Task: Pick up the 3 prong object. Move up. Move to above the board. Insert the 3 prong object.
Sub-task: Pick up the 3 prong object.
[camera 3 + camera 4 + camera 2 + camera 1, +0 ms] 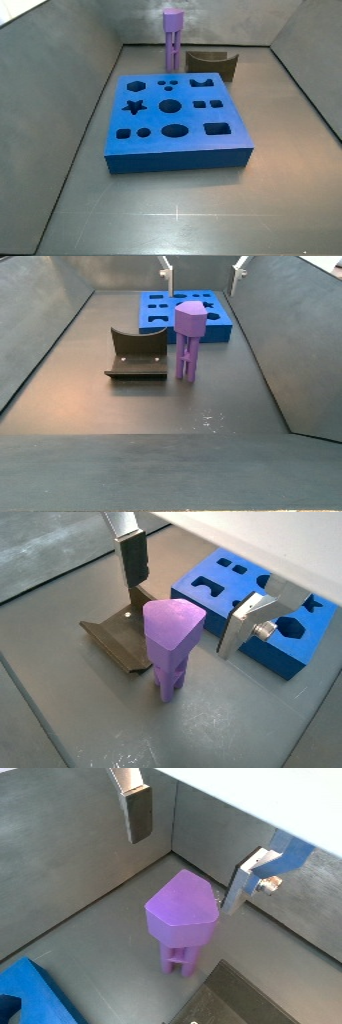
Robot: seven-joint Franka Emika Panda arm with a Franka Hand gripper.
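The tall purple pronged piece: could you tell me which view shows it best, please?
A side view shows the tall purple pronged piece whole, standing beside the dark brown curved holder. The far side view shows it small; wrist views look down on its top, with the open hand above.

One 3 prong object [190, 338], one board [178, 122], one holder [138, 354], one pincer [198, 846].

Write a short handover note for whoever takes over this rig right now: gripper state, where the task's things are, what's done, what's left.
Gripper: open, empty, above the 3 prong object, fingers apart on either side of its top, not touching.
3 prong object: upright on the floor beside the dark brown holder, near the board.
Board: flat on the floor, holes unfilled.
Done: nothing visible; piece not gripped.
Left: descend, grip, lift, move above the board, insert.
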